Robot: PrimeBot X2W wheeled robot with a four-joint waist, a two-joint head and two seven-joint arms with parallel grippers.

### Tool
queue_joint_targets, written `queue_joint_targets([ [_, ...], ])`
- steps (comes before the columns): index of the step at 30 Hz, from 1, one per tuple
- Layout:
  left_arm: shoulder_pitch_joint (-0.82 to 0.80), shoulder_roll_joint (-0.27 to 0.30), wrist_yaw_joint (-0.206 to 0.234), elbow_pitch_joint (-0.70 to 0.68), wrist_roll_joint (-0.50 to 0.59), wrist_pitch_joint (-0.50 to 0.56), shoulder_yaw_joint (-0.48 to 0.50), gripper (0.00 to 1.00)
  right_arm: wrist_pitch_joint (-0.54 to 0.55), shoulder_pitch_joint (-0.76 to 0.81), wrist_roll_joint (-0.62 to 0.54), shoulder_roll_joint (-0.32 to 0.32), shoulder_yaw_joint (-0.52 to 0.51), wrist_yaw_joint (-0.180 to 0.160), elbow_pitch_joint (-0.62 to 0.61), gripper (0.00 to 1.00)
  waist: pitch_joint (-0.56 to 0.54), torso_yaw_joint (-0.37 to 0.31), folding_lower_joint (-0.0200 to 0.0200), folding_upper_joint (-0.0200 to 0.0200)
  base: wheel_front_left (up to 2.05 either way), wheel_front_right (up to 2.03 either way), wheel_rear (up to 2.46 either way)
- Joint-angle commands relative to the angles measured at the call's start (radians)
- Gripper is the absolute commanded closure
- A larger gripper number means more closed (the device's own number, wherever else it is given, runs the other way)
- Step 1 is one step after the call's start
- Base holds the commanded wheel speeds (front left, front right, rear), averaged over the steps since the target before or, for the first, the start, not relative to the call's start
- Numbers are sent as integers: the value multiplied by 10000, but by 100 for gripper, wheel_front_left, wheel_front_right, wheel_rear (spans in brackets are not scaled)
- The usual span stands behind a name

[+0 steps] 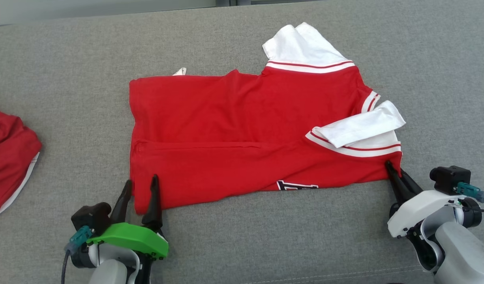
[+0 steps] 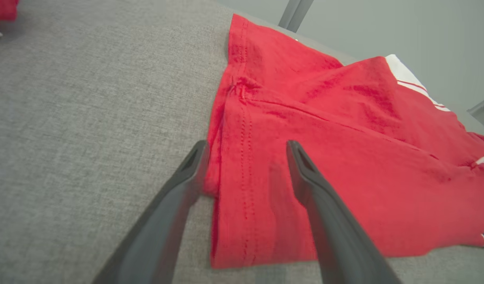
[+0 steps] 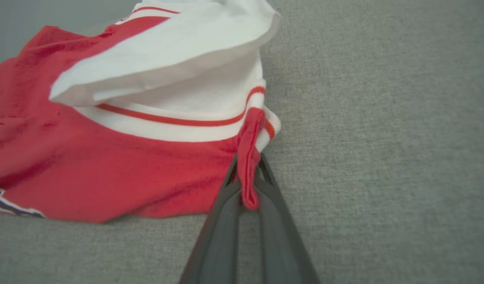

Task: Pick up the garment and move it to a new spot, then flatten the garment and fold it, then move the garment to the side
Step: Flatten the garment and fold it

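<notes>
Two stages you can tick off, I'd say: the garment [image 1: 234, 142] lies on the bench [image 1: 242, 244], spread wide just ahead of both sets of jaws. So pick-and-move and flatten look finished.

Fold is underway, judging from how it lies:
- Near white sleeve [image 1: 360, 128] is turned in over the red body, just ahead of the right jaws.
- Long ridge [image 1: 194, 144] runs across the body from ahead of the left jaws toward that sleeve. Probably a fold edge, but it could be a wrinkle; the view won't settle it.
- Printed logo [image 1: 297, 185] is cut off at the near edge, between the two sets of jaws, which suggests that side is tucked under.

Right jaws: closed, pinching the corner hem [image 3: 248, 173] beside the striped cuff. The cloth is bunched between the fingers [image 3: 222, 221].

Left jaws: wide open, holding nothing. They straddle the near hem corner, with one finger [image 2: 175, 205] on bare bench just outside the cloth edge and the other over the cloth.

What you have left: close the left jaws on that corner and carry the next fold over with both corners. Then deal with the far sleeve [image 1: 301, 45] poking out past the far edge, and shift the bundle aside. A second red garment [image 1: 9, 157] sits well outboard of the left jaws, so pick a drop spot apart from it.
</notes>
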Motion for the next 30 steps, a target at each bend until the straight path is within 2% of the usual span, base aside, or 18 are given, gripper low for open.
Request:
queue_joint_targets([
  [1,-54,47,-25,96,-21,5,-44,0,9,12,-53,14,2,-17,-5,100,12,5,0,0,0,0,0],
  [6,-292,51,-26,443,-52,5,-243,0,8,-53,-67,58,59,-17,-4,100,72,-7,0,0,0,0,0],
  [14,-419,64,-27,624,184,5,207,0,8,-35,-89,70,-31,-17,-3,100,107,-34,0,0,0,0,0],
  [25,-432,41,-27,815,3,8,-70,0,8,-67,-98,143,19,-17,35,100,126,-26,0,0,0,0,0],
  [27,-413,39,-27,809,-74,8,-159,56,8,-71,-91,146,16,-17,30,100,126,-24,0,0,0,0,0],
  [28,-413,39,-27,809,-74,8,-159,56,8,-71,-91,146,16,-17,30,100,126,-24,0,0,0,0,0],
  [29,-388,38,-27,752,-153,8,-262,100,8,-68,-85,144,4,-17,33,100,125,-12,0,0,0,0,0],
  [30,-361,37,-27,735,-164,8,-321,100,8,-66,-83,143,0,-16,41,100,119,-7,0,0,0,0,0],
])
